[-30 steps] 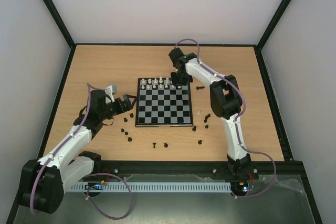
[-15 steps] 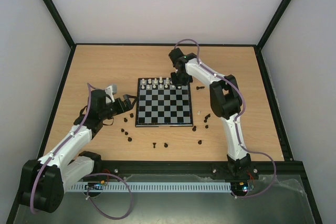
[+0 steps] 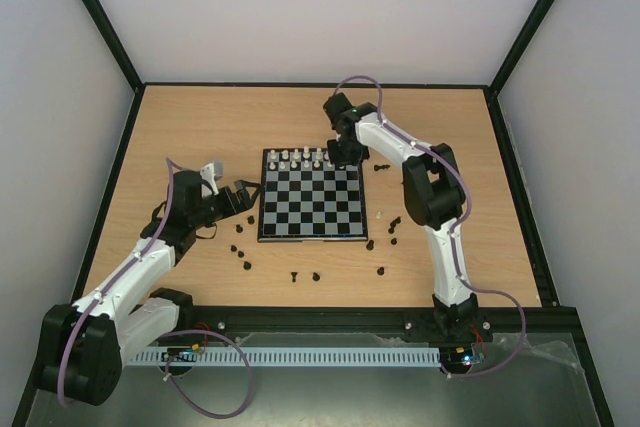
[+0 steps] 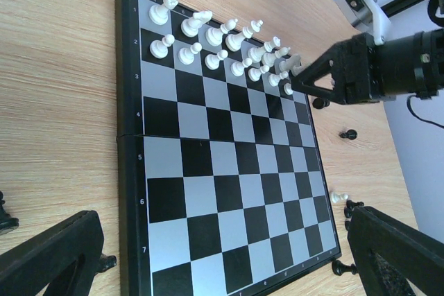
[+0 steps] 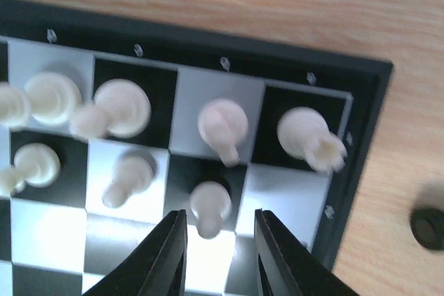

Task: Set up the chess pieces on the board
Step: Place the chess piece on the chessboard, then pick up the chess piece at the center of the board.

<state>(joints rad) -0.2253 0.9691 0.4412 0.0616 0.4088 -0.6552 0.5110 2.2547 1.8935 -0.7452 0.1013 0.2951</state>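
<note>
Since a second ago the right gripper [image 3: 347,155] has begun parting its jaws at the 1 o'clock corner of the board [image 3: 310,219]. The left gripper [image 3: 243,202] waits wide open and empty at the board's 9 o'clock, and loose black pieces [image 3: 293,275] lie mostly from 4 to 8 o'clock. The left wrist view shows white pieces [image 4: 208,36] in two rows along the board's far edge. In the right wrist view a white pawn [image 5: 209,207] stands between narrowly parted fingers [image 5: 170,258], seemingly free of them. It looks best to open slightly wider and lift straight up, so neither pad clips its neighbours.
</note>
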